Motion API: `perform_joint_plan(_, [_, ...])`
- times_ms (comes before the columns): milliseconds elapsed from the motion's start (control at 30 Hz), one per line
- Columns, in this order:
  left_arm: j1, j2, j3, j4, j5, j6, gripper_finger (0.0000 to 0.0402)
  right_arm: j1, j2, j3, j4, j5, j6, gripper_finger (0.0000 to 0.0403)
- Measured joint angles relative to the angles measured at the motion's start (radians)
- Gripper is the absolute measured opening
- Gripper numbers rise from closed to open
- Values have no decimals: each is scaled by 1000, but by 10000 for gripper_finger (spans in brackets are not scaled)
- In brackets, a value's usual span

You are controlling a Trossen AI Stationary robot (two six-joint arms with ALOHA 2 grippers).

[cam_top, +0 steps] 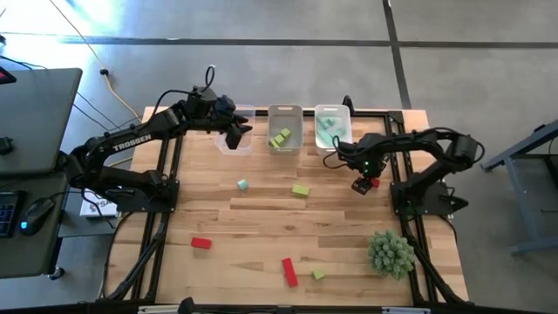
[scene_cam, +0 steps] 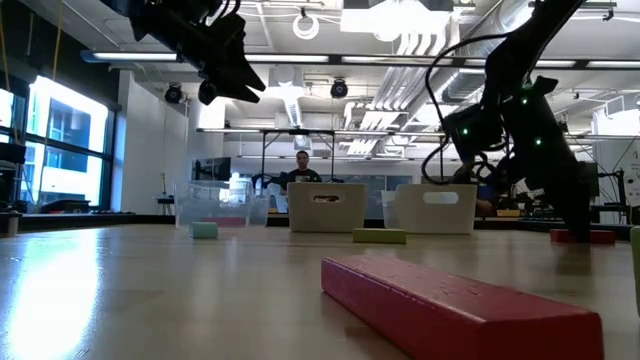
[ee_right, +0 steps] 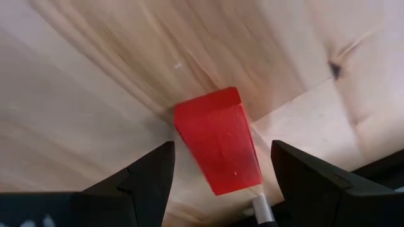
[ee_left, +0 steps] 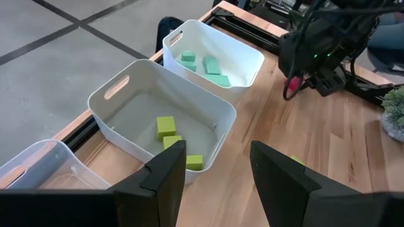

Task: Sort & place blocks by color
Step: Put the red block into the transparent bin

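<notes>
My right gripper (cam_top: pixel 362 184) (ee_right: pixel 221 149) is down at the table's right side, open, one finger on either side of a red block (ee_right: pixel 218 142) (cam_top: pixel 374 181) that lies on the wood; neither finger touches it. My left gripper (cam_top: pixel 237 137) (ee_left: pixel 214 161) hangs open and empty, raised over the left clear bin (cam_top: pixel 234 133). Loose on the table lie a teal cube (cam_top: pixel 242 184), a yellow-green block (cam_top: pixel 301 190), a red block (cam_top: pixel 201 243), a red bar (cam_top: pixel 289 271) and a small yellow-green cube (cam_top: pixel 318 274).
Three bins stand in a row at the far edge: the middle bin (ee_left: pixel 120 104) holds yellow-green blocks (ee_left: pixel 166 126), the right bin (ee_left: pixel 252 60) holds teal blocks (ee_left: pixel 211 66). A spiky green plant (cam_top: pixel 390 253) stands near the right front corner. A person (scene_cam: pixel 303 170) sits beyond the table.
</notes>
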Motion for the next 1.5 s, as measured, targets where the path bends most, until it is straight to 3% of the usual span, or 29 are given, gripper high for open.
perform_joint_plan(267, [0,0,0,0,0,26,166,0,78,8,-2,-16,-4,231])
perform_joint_plan(533, [0,0,0,0,0,26,166,0,81,6,-6,-52,27,98])
perform_joint_plan(967, [0,0,0,-4,0,26,166,18,64,154,-56,-142,173,98])
perform_joint_plan(1300, [0,0,0,-58,3,124,166,131,61,403,-47,-236,323,98])
perform_joint_plan(1500, [0,0,0,-82,4,225,166,171,61,575,70,-284,323,98])
